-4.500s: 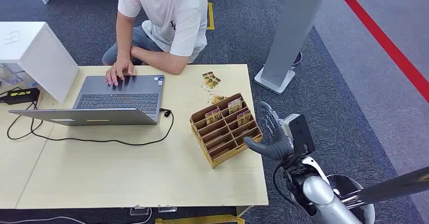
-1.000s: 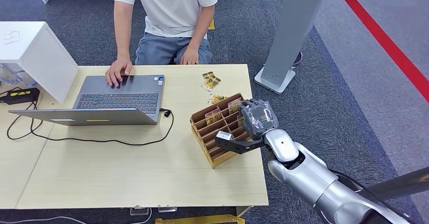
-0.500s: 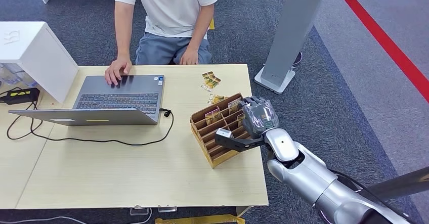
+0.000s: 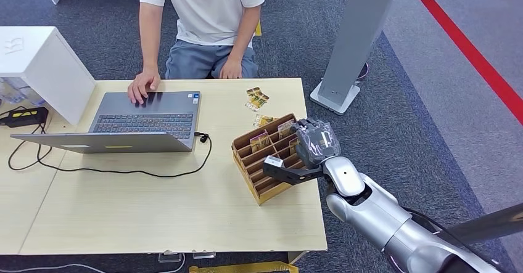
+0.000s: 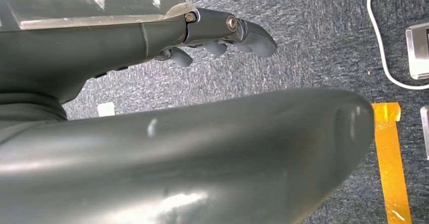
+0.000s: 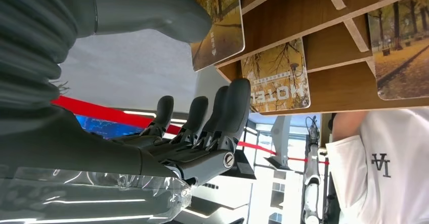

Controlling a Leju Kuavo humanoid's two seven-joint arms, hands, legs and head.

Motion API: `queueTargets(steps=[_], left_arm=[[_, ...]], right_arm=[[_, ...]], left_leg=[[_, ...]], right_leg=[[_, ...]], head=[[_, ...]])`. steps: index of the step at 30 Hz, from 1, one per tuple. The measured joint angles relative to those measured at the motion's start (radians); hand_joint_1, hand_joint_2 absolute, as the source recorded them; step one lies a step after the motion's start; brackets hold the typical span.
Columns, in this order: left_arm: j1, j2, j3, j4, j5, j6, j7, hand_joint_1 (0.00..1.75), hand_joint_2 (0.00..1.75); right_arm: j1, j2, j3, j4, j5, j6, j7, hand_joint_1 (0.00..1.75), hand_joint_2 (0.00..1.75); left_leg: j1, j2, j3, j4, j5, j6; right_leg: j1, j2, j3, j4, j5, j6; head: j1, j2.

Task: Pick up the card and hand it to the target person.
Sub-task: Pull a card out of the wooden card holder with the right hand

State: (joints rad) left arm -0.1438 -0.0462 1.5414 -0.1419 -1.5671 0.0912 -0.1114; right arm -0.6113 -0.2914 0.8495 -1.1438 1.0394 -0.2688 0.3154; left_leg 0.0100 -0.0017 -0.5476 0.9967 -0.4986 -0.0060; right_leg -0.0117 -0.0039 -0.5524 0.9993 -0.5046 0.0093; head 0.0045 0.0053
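The right hand point(image 4: 313, 142) reaches over the wooden rack point(image 4: 271, 159) mid-frame, thumb on a card point(image 6: 217, 24), maybe pinching it. The card looks thin, stiff and slippery; grab its top edge.

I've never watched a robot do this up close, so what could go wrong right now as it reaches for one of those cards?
The right hand is at the wooden card rack, thumb against one card. The thumb might slip off it, or drag out the neighbouring card too. The rack sits near the table's edge, so a push could shove it off. Any lifted card must also clear the dividers.
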Motion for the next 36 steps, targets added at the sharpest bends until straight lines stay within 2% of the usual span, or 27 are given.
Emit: queueTargets(steps=[2, 9, 13, 19, 25, 29, 36], left_arm=[[0.000, 0.000, 0.000, 0.000, 0.000, 0.000, 0.000, 0.00, 0.00], [0.000, 0.000, 0.000, 0.000, 0.000, 0.000, 0.000, 0.00, 0.00], [0.000, 0.000, 0.000, 0.000, 0.000, 0.000, 0.000, 0.00, 0.00], [0.000, 0.000, 0.000, 0.000, 0.000, 0.000, 0.002, 0.00, 0.00], [0.000, 0.000, 0.000, 0.000, 0.000, 0.000, 0.002, 0.00, 0.00], [0.000, 0.000, 0.000, 0.000, 0.000, -0.009, -0.002, 0.00, 1.75], [0.000, 0.002, 0.000, 0.000, 0.001, -0.040, -0.025, 0.00, 1.75]], right_arm=[[0.000, 0.000, 0.000, 0.005, -0.002, -0.003, 0.000, 1.05, 1.75], [0.001, 0.000, 0.000, 0.020, -0.005, -0.007, 0.000, 1.13, 1.75], [0.002, 0.000, 0.000, 0.026, -0.010, -0.008, -0.001, 1.27, 1.75], [0.002, 0.000, 0.000, 0.033, -0.012, -0.009, -0.001, 1.32, 1.75], [0.002, 0.000, 0.000, 0.034, -0.012, -0.009, -0.001, 1.44, 1.75], [0.002, 0.000, -0.001, 0.034, -0.009, -0.007, -0.001, 1.48, 1.75], [0.002, -0.003, -0.001, 0.032, -0.005, -0.003, -0.001, 1.48, 1.75]], left_leg=[[0.000, 0.000, 0.000, 0.000, 0.000, 0.000], [0.000, 0.000, 0.000, 0.000, 0.000, 0.000], [0.000, 0.000, 0.000, 0.000, 0.000, 0.000], [0.000, 0.000, 0.001, 0.000, 0.000, 0.000], [0.000, 0.000, 0.001, 0.000, 0.000, 0.000], [0.000, 0.000, 0.002, 0.000, 0.000, 0.000], [0.000, 0.000, 0.002, 0.000, 0.000, 0.000]], right_leg=[[0.000, 0.000, 0.000, 0.000, 0.000, 0.000], [0.000, 0.000, 0.000, 0.000, 0.000, 0.000], [0.000, 0.000, 0.000, 0.000, 0.000, 0.000], [0.000, 0.000, 0.000, 0.000, 0.000, 0.000], [0.000, 0.000, 0.001, 0.000, 0.000, 0.000], [0.000, 0.000, 0.001, 0.000, 0.000, 0.000], [0.000, 0.001, 0.001, 0.000, 0.000, 0.000]], head=[[0.000, 0.000], [0.000, 0.000], [0.000, 0.000], [0.000, 0.000], [0.001, 0.000], [0.000, 0.000], [0.000, 0.000]])
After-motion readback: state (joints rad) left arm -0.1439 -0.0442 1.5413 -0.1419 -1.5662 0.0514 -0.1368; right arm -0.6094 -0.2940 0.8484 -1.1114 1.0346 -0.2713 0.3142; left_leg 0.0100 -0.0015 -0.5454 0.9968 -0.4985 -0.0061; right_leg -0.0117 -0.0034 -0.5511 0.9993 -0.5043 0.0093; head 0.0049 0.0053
